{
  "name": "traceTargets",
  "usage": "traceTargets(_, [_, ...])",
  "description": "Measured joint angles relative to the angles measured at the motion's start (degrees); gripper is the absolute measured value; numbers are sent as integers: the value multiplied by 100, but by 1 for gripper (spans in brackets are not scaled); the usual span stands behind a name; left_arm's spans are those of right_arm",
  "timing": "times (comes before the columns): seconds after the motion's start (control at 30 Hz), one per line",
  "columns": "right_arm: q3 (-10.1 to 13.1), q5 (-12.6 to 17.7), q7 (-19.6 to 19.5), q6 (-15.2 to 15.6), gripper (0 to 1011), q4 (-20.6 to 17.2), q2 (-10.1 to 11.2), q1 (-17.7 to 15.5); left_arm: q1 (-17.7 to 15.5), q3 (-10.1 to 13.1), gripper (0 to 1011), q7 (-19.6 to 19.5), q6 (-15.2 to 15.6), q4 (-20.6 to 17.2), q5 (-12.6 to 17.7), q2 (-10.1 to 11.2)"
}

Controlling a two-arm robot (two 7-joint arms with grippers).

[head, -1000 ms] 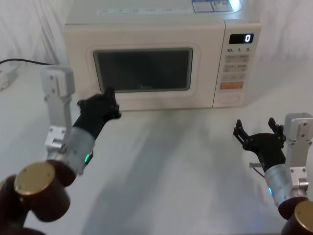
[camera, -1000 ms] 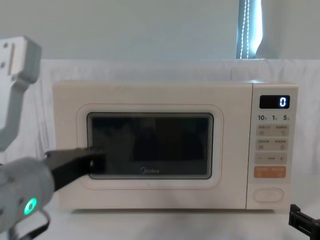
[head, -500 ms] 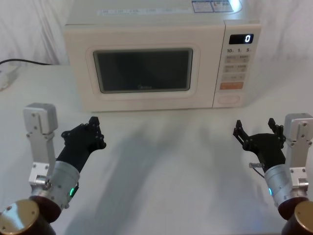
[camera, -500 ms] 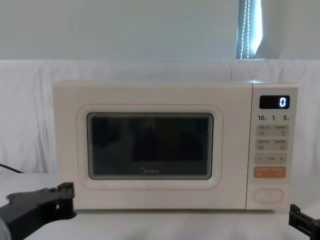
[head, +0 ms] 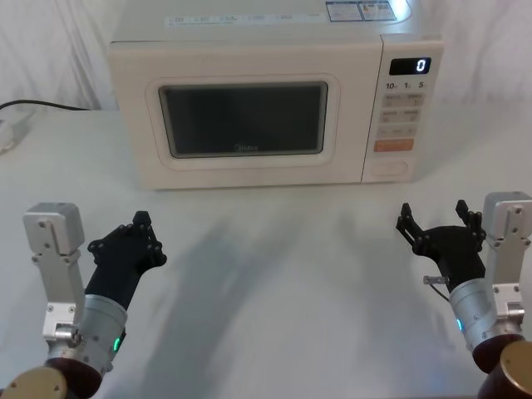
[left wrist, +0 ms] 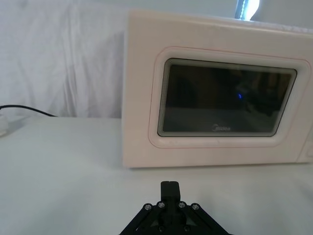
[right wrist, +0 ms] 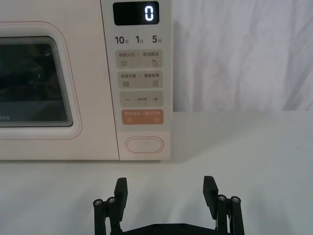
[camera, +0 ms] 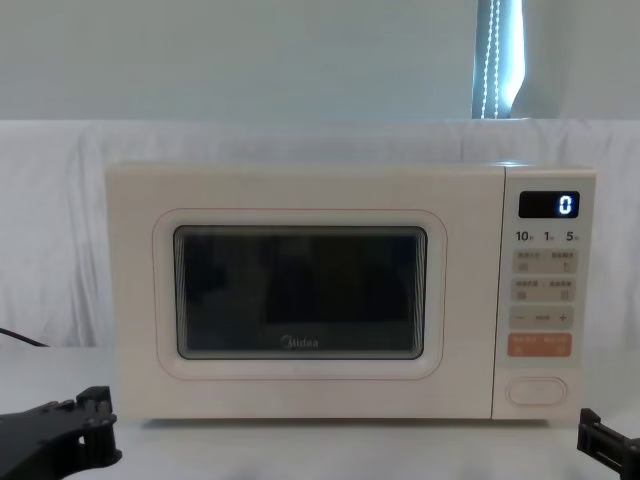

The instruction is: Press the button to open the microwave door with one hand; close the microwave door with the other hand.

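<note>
The cream microwave (head: 249,50) stands at the back of the table. Its microwave door (head: 245,120) (camera: 300,295) (left wrist: 227,103) lies flush with the body, the dark window facing me. The pill-shaped button (head: 391,169) (right wrist: 144,145) (camera: 537,390) sits at the bottom of the control panel, under the orange key (right wrist: 142,117). My left gripper (head: 140,223) (left wrist: 170,187) (camera: 90,430) hovers shut, low at the front left and well back from the door. At the front right my right gripper (head: 434,218) (right wrist: 165,191) (camera: 600,440) is open and empty, in line with the button but a good distance short of it.
A black cable (head: 41,105) (left wrist: 29,110) runs along the table to the left of the microwave, toward a white object (head: 7,133) at the left edge. The white cloth-covered table (head: 274,274) stretches between both grippers and the microwave.
My left gripper has drawn back from the door's lower left corner toward me and dropped lower. The door stays flush. The right arm has not moved.
</note>
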Motion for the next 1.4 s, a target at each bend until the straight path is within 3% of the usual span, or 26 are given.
traceTargets(1.4, [0, 0, 0, 0, 1002, 0, 0, 0, -19, 20, 0, -44, 97, -22, -27, 28])
